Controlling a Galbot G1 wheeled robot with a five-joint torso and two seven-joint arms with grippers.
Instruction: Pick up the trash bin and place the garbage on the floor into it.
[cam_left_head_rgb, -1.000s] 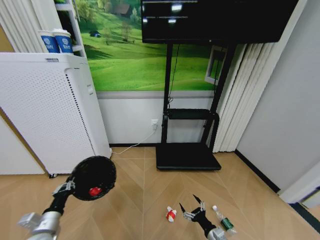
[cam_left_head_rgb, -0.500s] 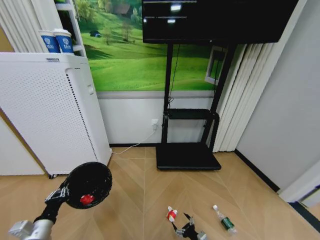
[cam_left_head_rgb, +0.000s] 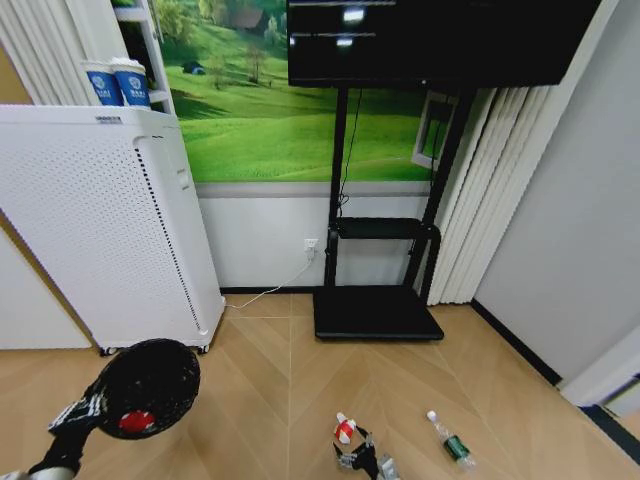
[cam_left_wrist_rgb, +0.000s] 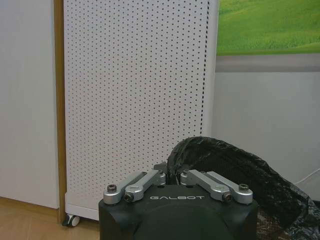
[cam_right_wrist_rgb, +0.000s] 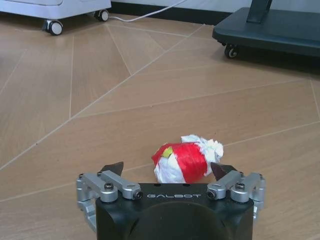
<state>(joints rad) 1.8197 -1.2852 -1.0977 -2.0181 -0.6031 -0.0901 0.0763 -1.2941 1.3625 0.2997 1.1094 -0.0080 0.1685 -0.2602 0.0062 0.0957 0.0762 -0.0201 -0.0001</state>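
Observation:
My left gripper (cam_left_head_rgb: 78, 412) is shut on the rim of the trash bin (cam_left_head_rgb: 148, 385), a black mesh basket lined with a black bag, held up off the floor (cam_left_head_rgb: 260, 400) at the lower left. In the left wrist view its fingers (cam_left_wrist_rgb: 150, 179) pinch the bin's rim (cam_left_wrist_rgb: 225, 162). A red piece of garbage (cam_left_head_rgb: 135, 421) lies inside the bin. My right gripper (cam_right_wrist_rgb: 167, 169) is open and low over the floor, its fingertips on either side of a crumpled red-and-white wrapper (cam_right_wrist_rgb: 184, 160); the head view shows this wrapper (cam_left_head_rgb: 343, 429) just past the gripper (cam_left_head_rgb: 357, 459). A clear bottle with a green label (cam_left_head_rgb: 452, 441) lies to the right.
A tall white perforated appliance on castors (cam_left_head_rgb: 100, 220) stands at the left with blue-and-white cups (cam_left_head_rgb: 118, 82) on top. A black TV stand with a wheeled base (cam_left_head_rgb: 377, 315) is against the wall ahead. A white cable (cam_left_head_rgb: 270, 290) runs along the baseboard.
My left arm has lowered the bin down and to the left. My right gripper has moved left from beside the bottle to the red-and-white wrapper.

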